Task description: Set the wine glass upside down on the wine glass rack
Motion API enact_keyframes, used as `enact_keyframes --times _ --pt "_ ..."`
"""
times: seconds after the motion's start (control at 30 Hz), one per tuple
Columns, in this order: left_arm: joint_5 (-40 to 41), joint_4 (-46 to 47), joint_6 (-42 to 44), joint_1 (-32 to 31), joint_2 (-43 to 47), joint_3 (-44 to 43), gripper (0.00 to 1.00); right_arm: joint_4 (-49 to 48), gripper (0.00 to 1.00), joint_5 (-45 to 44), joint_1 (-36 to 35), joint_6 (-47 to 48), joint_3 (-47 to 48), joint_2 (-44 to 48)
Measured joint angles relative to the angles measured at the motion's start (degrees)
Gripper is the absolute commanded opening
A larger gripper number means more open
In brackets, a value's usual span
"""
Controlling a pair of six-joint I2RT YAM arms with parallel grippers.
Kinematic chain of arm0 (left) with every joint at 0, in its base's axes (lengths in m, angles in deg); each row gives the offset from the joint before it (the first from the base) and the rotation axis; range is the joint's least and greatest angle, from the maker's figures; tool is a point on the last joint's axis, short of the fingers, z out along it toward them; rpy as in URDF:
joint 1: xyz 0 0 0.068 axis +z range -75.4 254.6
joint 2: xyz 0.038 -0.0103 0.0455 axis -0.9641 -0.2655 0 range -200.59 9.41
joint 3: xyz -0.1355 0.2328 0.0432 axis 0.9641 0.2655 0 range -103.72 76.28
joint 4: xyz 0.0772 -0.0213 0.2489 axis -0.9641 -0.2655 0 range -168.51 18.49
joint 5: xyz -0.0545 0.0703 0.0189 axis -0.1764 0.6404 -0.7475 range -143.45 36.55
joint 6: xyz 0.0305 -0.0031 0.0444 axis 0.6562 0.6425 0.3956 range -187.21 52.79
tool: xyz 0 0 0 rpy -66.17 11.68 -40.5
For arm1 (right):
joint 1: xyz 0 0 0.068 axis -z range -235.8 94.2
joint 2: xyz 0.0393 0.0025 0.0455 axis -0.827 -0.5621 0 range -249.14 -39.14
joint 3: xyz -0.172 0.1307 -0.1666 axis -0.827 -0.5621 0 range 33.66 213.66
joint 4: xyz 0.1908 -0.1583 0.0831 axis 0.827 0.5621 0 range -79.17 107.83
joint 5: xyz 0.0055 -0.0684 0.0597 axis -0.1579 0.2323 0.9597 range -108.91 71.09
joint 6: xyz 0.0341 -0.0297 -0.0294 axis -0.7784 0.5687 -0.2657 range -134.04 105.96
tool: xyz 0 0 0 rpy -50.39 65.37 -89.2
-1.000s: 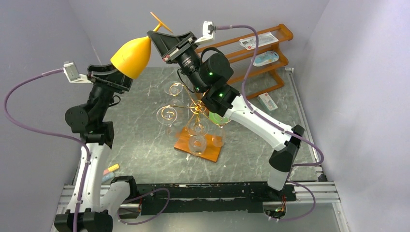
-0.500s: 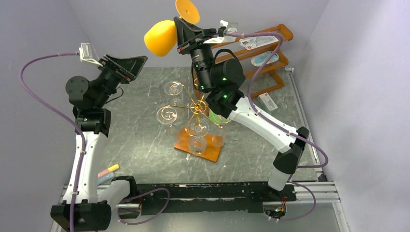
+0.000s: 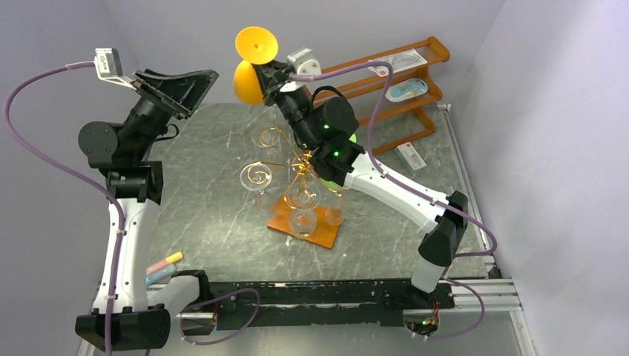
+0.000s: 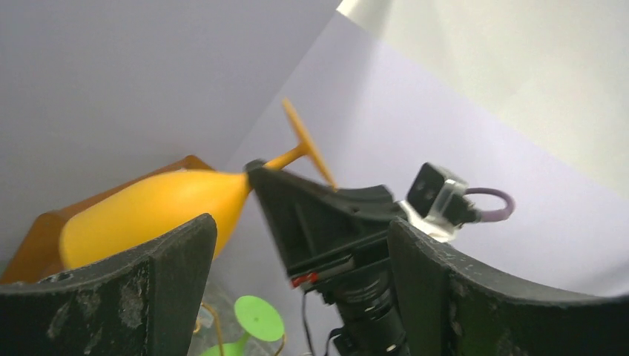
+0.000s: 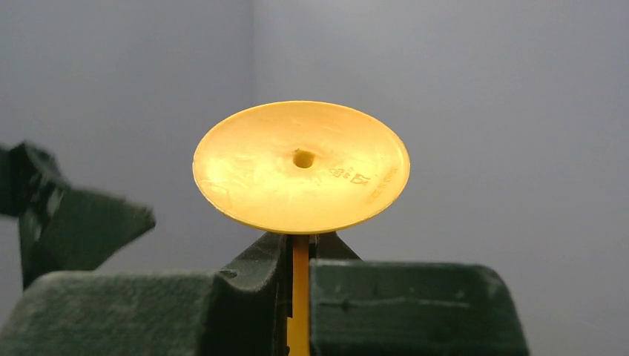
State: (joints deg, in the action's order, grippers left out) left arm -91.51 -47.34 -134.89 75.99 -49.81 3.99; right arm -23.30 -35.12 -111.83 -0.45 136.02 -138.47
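Grey-veined tabletop (image 3: 215, 215) carried the wine glass rack (image 3: 300, 169) at its middle, unmoved over the last second, with clear glasses (image 3: 303, 219) already hanging from its gold scrolls.

What changed was above it. A second before, both arms met at the orange wine glass (image 3: 245, 80), the left one at the bowl and the right one at the stem. By this moment the left gripper (image 3: 204, 89) had let go and swung back to its own side, its fingers (image 4: 111, 297) spread wide with nothing between them. The right gripper (image 5: 300, 256) alone carried the glass, pinching the thin stem right by the bowl.

It had also turned the glass over (or nearly so). The round foot stood uppermost and the bowl hung below and behind it, high above the rack's far side and well apart from the wire. The left wrist view showed the glass tilted rather than plumb.

The glass's foot looked on its way back to the open left gripper and the inversion mostly done. Bringing the stem down into a free scroll seemed the part left after that.
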Motion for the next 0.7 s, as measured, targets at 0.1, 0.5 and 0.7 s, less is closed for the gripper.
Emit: enact_keyframes --times 0.1,0.5,0.7 --pt "-0.2 3.69 -4.11 0.0 -0.94 -0.09 0.88 1.68 0.0 4.55 0.07 1.38 -0.83 -0.07" --pt "-2.99 4.2 -6.8 0.04 -4.15 -1.11 0.37 1.31 0.0 17.75 0.44 10.29 -5.64 -0.15" --pt "-6.12 1.14 -4.2 -0.07 -4.52 -1.05 0.34 1.31 0.0 19.71 0.39 13.73 -5.62 -0.92"
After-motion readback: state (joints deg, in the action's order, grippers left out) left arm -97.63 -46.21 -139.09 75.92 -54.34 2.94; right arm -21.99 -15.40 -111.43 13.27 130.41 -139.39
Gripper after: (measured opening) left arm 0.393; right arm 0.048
